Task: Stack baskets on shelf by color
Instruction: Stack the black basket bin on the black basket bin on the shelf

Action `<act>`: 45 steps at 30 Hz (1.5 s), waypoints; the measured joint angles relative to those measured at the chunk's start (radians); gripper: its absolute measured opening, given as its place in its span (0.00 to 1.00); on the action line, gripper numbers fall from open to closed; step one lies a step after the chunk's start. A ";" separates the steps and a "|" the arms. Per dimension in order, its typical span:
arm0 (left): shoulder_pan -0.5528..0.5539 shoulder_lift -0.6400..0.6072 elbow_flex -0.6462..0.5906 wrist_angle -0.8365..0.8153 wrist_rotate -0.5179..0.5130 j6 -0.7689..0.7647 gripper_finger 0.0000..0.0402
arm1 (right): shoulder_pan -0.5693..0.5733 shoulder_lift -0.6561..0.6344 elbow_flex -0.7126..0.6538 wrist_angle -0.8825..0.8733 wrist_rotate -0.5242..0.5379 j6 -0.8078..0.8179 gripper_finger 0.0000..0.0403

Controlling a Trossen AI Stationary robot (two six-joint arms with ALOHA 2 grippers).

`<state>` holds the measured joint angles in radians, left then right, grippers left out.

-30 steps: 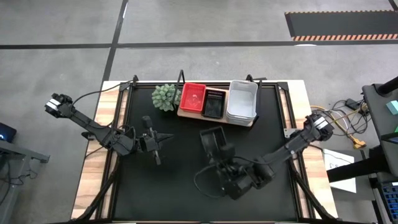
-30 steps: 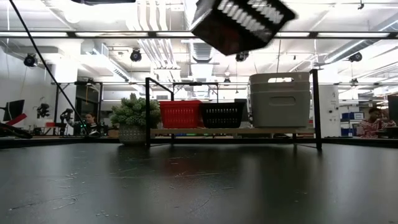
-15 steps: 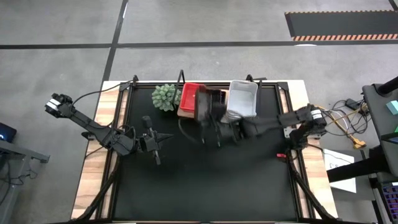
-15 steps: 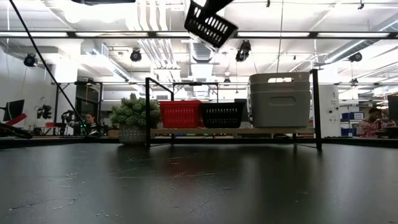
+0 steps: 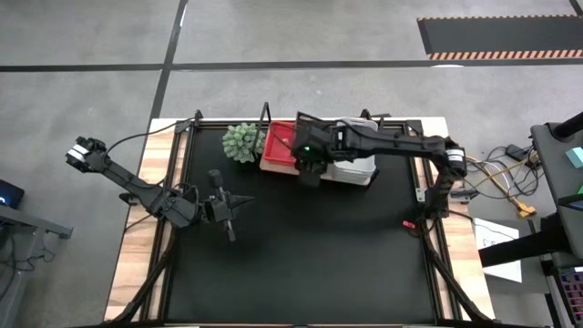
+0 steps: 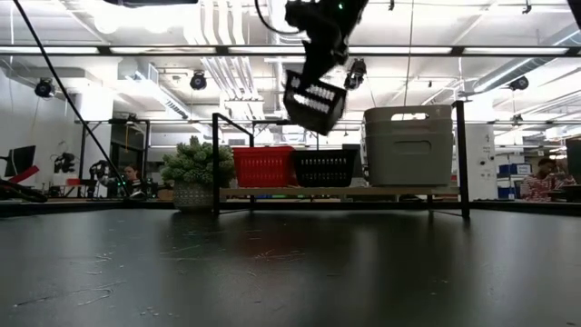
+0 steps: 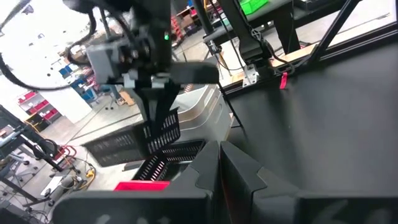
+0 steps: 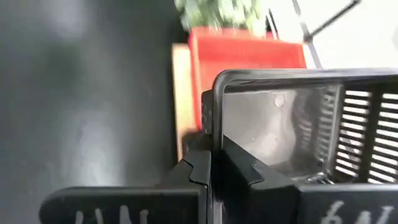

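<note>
Black plastic, slotted along its sides, the basket (image 6: 314, 101) hangs tilted in the air above the shelf (image 5: 273, 167), clamped by its rim in the right tool (image 5: 308, 162), whose two fingers (image 8: 239, 169) are pressed together on the wall of it. In the high view the right arm reaches from the right edge of the worktop (image 5: 301, 255) across to the far edge, ending over the middle of the shelf. In the low view the held basket sits mostly above the black baskets (image 6: 324, 168) that rest on the wooden board, not touching them.

Along the far edge of the worktop the shelf carries, from the left arm's side to the right arm's side, the red baskets, the black baskets and the translucent grey-white baskets (image 6: 408, 145), which form the tallest stack. How many lie in each pile cannot be told. A green spiky plant (image 5: 241, 142) stands just beside the red end of the shelf.

The left tool (image 5: 239, 207) hovers over the worktop near its left edge, well apart from the shelf, its fingers closed together and holding nothing.
</note>
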<state>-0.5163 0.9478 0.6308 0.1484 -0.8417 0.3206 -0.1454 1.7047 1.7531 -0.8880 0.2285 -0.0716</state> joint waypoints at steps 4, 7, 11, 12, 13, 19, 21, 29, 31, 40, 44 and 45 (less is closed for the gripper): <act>0.000 0.000 0.000 0.000 0.000 0.000 0.00 | -0.024 0.028 0.000 -0.040 -0.001 -0.006 0.03; 0.000 0.000 0.000 0.000 0.000 0.000 0.00 | -0.026 0.052 0.000 -0.078 0.002 -0.009 0.03; 0.000 0.000 0.000 0.000 0.000 0.001 0.00 | -0.026 0.083 0.000 -0.098 0.005 -0.013 0.03; 0.000 0.000 0.000 0.000 0.000 0.000 0.00 | -0.026 0.091 0.000 -0.105 0.006 -0.018 0.03; 0.000 0.000 0.000 0.000 0.000 0.000 0.00 | -0.027 0.100 0.000 -0.110 0.007 -0.020 0.03; 0.000 0.000 0.000 0.000 0.000 0.001 0.00 | -0.036 0.130 0.000 -0.111 0.007 -0.022 0.03; 0.000 0.000 0.000 0.001 0.000 0.000 0.00 | -0.037 0.140 0.000 -0.112 0.007 -0.022 0.03; 0.000 0.000 0.000 0.000 0.000 0.001 0.00 | -0.039 0.164 -0.001 -0.132 0.007 -0.031 0.03; 0.000 0.000 0.000 0.000 0.000 0.001 0.00 | -0.039 0.165 -0.001 -0.131 0.007 -0.038 0.03; 0.000 0.000 0.000 0.000 0.000 0.001 0.00 | -0.042 0.164 -0.001 -0.131 0.006 -0.030 0.08; 0.000 0.000 0.000 0.000 0.000 0.001 0.00 | -0.042 0.164 -0.001 -0.132 0.007 -0.022 0.17; 0.000 0.000 0.000 0.000 0.000 0.001 0.00 | -0.042 0.164 -0.001 -0.133 0.007 -0.024 0.19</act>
<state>-0.5163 0.9478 0.6308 0.1488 -0.8417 0.3214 -0.1879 1.8685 1.7523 -1.0206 0.2352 -0.0951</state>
